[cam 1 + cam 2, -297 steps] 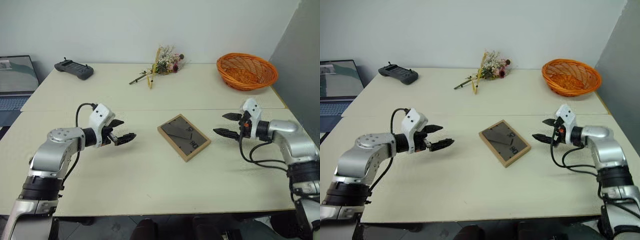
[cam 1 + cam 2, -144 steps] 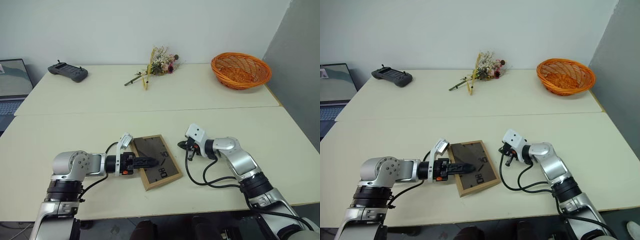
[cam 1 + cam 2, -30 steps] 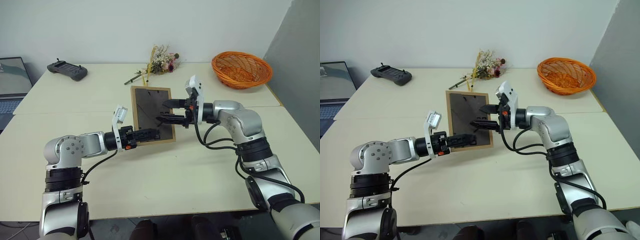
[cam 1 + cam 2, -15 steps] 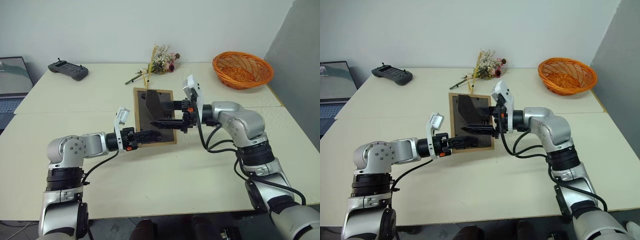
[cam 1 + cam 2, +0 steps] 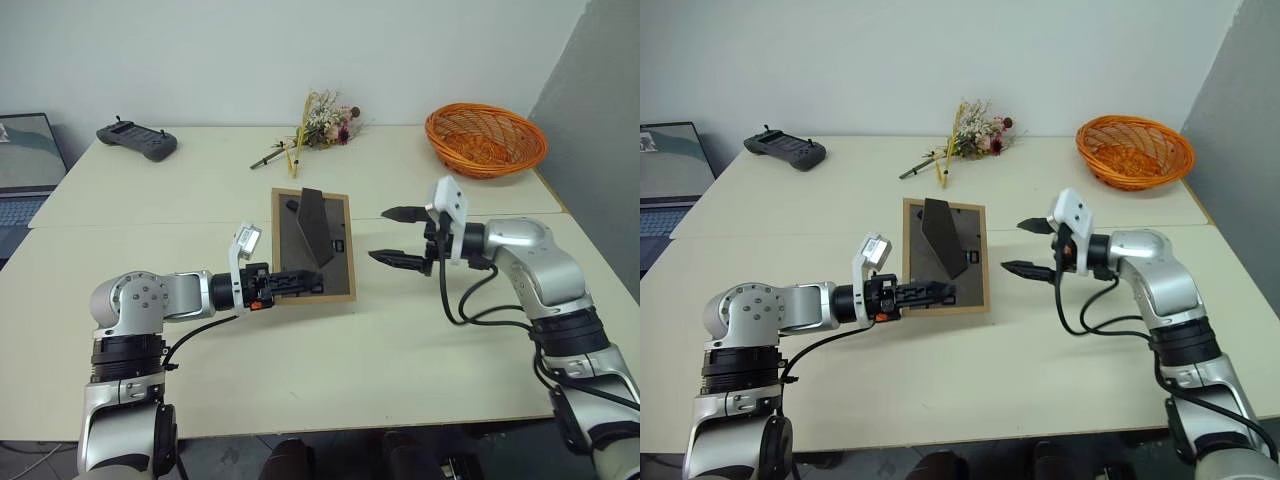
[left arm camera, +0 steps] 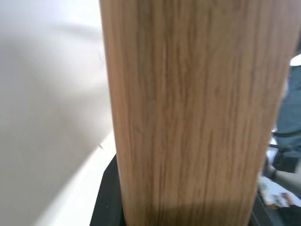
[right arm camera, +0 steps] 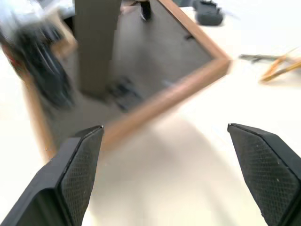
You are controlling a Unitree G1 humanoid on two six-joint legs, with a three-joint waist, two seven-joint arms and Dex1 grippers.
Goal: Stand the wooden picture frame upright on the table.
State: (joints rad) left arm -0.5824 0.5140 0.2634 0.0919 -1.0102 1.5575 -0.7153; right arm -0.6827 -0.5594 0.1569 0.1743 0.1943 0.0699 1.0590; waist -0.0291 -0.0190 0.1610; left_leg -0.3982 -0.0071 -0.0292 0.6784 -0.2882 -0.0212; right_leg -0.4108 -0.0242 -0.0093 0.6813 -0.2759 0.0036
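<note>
The wooden picture frame (image 5: 340, 250) is held tilted above the table (image 5: 350, 360), its dark back panel facing me. Its stand (image 5: 312, 225) is folded out from the back. My left gripper (image 5: 295, 283) is shut on the frame's left edge, and the left wrist view looks straight onto the light-wood edge (image 6: 188, 113). My right gripper (image 5: 395, 235) hovers open a short way to the right of the frame, touching nothing. The right wrist view looks at the frame's back (image 7: 155, 61) and stand (image 7: 94, 42) past its spread fingertips (image 7: 84, 150).
An orange wicker basket (image 5: 486, 140) sits at the back right. Dried flowers (image 5: 318, 125) lie at the back centre, a black controller (image 5: 137, 140) at the back left. A laptop (image 5: 25, 160) stands beyond the left edge. A seam (image 5: 150, 224) crosses the tabletop.
The stand has swung out from the back panel. My right gripper has left the frame's back and drawn away to the right, still open. The left gripper keeps its hold.
</note>
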